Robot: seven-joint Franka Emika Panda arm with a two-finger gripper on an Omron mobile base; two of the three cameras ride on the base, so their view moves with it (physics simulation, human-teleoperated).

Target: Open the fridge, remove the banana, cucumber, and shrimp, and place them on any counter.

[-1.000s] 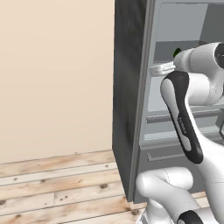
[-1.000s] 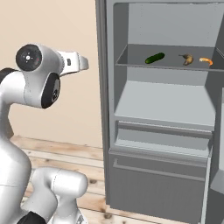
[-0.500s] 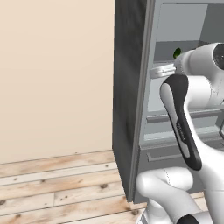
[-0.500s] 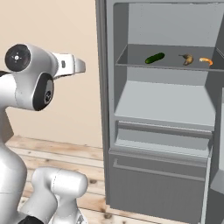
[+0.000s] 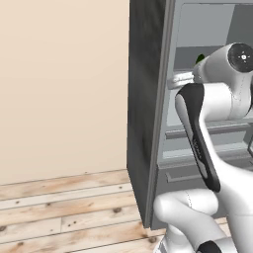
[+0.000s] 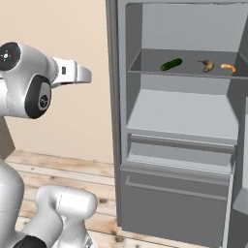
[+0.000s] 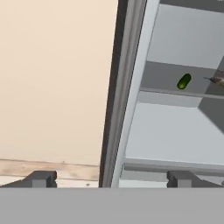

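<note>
Facing fridge [image 6: 169,160], door open. Item 1: cucumber [image 7: 184,81] on upper shelf, well ahead of our gripper [image 7: 111,178] and off to its right in hand view; long axis slanted on the shelf. Item 2: banana [image 6: 207,64], just right of cucumber. Item 3: shrimp [image 6: 228,67], rightmost. Gripper: released, jaws spread wide, nothing held. Obstruction: fridge's left wall edge sits between gripper and shelf (we judge a rightward shift needed before reaching in).
</note>
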